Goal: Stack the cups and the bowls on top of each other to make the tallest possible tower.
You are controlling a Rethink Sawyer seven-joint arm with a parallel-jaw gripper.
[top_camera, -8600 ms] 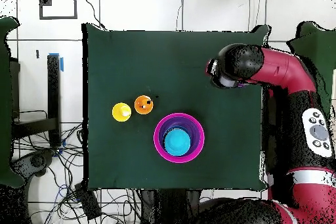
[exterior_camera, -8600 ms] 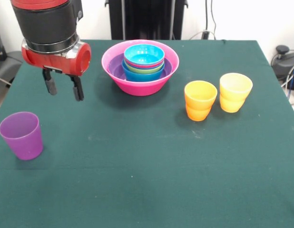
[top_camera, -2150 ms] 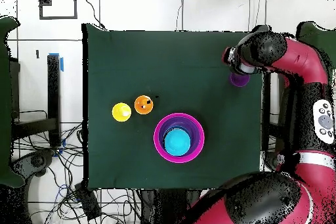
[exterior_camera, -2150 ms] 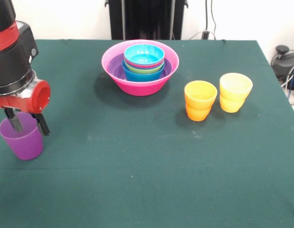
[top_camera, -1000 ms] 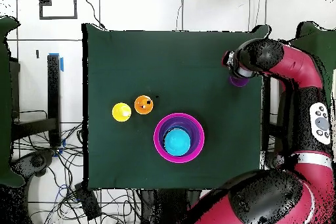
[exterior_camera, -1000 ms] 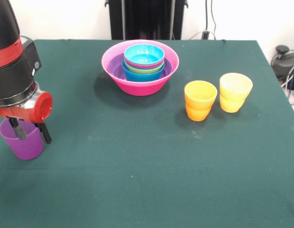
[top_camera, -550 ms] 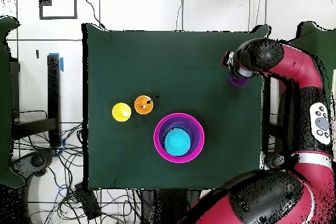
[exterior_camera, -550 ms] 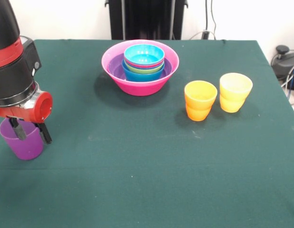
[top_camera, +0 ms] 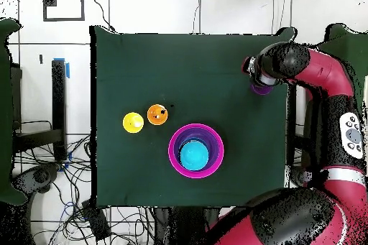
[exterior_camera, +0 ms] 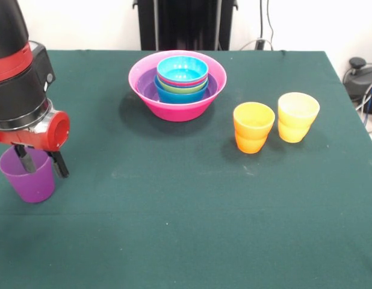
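End effector point(exterior_camera: 41, 161) is at the purple cup point(exterior_camera: 28, 176), near-left of the counter point(exterior_camera: 186, 198) in the front view. One finger point(exterior_camera: 24, 159) dips inside the cup mouth, the other point(exterior_camera: 59, 164) hangs outside the right wall, so the fingers are spread and straddle the right rim, with no squeeze on the wall that I can see. Cup sits upright on the counter, mouth up, long axis vertical. Key relation: the cup is directly under the end effector, slightly to its left, rim wall between the fingers; the next move is just a rise with the fingers open, leaving the cup on the counter. The tower point(exterior_camera: 177, 84), bowls nested in the hot-pink bowl point(exterior_camera: 174, 107) with the cyan bowl point(exterior_camera: 182, 69) on top, lies far and to the right of the cup, well apart. Orange cup point(exterior_camera: 253, 127) and yellow cup point(exterior_camera: 297, 117) stand just beside each other further right, untouched. Overhead view shows the arm point(top_camera: 316, 70) covering most of the purple cup. Risk: a later thin-wall pinch may tilt the cup on lift.
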